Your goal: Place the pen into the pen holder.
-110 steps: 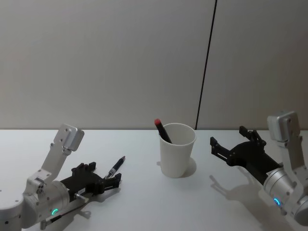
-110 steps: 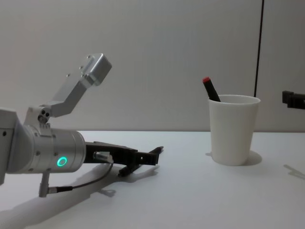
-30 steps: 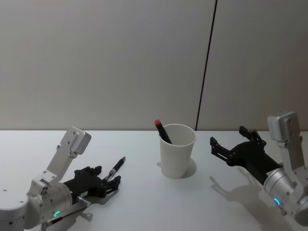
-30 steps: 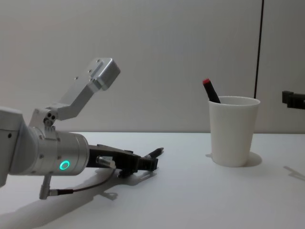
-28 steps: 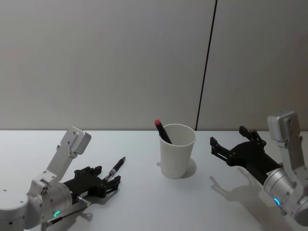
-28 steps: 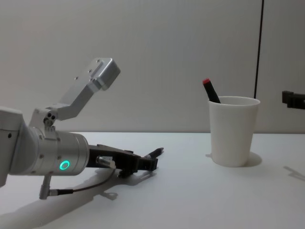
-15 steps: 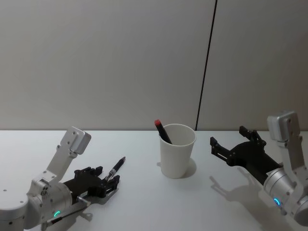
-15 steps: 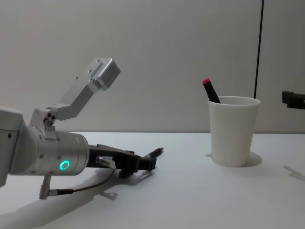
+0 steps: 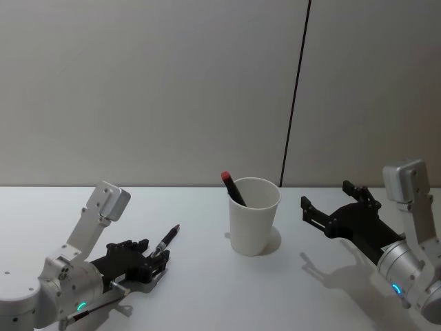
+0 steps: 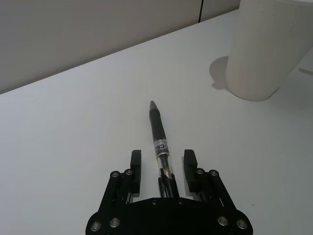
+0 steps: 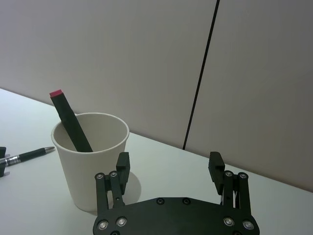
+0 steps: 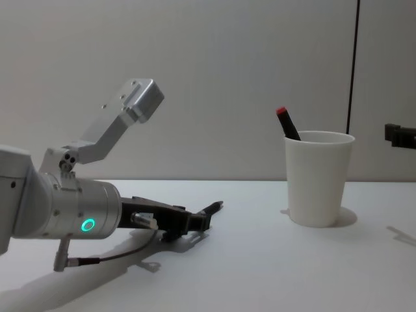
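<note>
Pen (image 10: 157, 128) lies within parted left end effector (image 10: 162, 156).

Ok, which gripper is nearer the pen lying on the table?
Left. The left gripper straddles the rear end of the pen, open. The right gripper hangs open on the far side of the pen holder.

Light is flat and soft, medium-bright, even across the wall (image 9: 138, 89). Source sits overhead, a bit toward the left edge of the counter (image 9: 207, 289). The cup (image 9: 253, 215) throws a faint, soft-edged shadow from its base toward the right edge. The right claw (image 9: 325, 194) drops a pale, diffuse shadow on the counter just below it, toward the near edge. The left arm (image 12: 58, 208) lays a broad grey shadow along the near edge in the chest view. Mild sheen on its silver housing; the green ring light (image 12: 86, 225) glows cleanly. The white counter holds its tone.
</note>
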You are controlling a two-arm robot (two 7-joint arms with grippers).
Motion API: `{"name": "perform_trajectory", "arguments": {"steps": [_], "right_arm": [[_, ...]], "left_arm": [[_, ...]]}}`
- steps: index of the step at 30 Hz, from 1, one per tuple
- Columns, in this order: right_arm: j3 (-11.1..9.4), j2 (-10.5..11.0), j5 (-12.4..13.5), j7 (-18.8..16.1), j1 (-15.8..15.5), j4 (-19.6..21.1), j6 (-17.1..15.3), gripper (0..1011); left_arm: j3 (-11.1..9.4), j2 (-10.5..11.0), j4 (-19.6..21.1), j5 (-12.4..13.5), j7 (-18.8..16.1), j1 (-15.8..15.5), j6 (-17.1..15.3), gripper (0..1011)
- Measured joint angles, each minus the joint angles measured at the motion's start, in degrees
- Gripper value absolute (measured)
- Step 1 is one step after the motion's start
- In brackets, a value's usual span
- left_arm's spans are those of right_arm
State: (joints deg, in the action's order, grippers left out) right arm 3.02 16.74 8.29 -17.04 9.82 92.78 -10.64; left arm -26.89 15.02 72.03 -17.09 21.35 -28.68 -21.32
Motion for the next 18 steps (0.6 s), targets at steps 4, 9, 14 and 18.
{"name": "perform_trajectory", "arguments": {"steps": [4, 9, 14, 18], "right_arm": [[0.0, 0.0, 0.0, 0.0, 0.0, 0.0, 0.0, 1001], [0.0, 0.0, 0.0, 0.0, 0.0, 0.0, 0.0, 1001], [0.0, 0.0, 0.0, 0.0, 0.0, 0.0, 0.0, 1001], [0.0, 0.0, 0.0, 0.0, 0.0, 0.0, 0.0, 1001]], "left_arm": [[0.0, 0.0, 0.0, 0.0, 0.0, 0.0, 0.0, 511], [0.0, 0.0, 0.0, 0.0, 0.0, 0.0, 0.0, 479], [0.0, 0.0, 0.0, 0.0, 0.0, 0.0, 0.0, 442], [0.0, 0.0, 0.0, 0.0, 0.0, 0.0, 0.0, 417]]}}
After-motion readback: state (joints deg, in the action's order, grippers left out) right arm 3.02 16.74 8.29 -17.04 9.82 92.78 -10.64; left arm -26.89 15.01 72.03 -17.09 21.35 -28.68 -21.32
